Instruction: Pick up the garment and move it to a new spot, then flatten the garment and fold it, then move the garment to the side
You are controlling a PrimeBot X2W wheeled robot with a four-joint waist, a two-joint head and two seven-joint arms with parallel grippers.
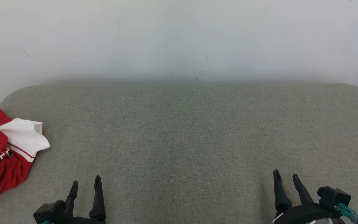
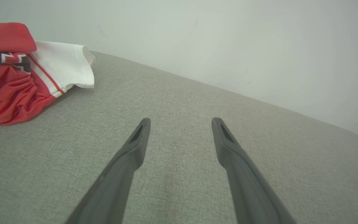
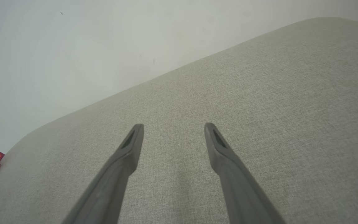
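Holding both pincers wide over the grey cushion, I have my left pincer at about seven o'clock in the head view and my right pincer at about five o'clock. The fingers of both point toward twelve. Nothing sits between either pair, and in each wrist view bare grey weave shows through the gap.

The garment, red with a white sleeve, lies crumpled at nine o'clock by the cushion's left edge, partly cut off by the frame. It is near my left pincer, at about ten o'clock from it and not touching, and well apart from my right one. From my left wrist it shows at ten o'clock, and from my right wrist a small piece sits at eight o'clock. A pale wall runs along the cushion's far side at twelve o'clock.
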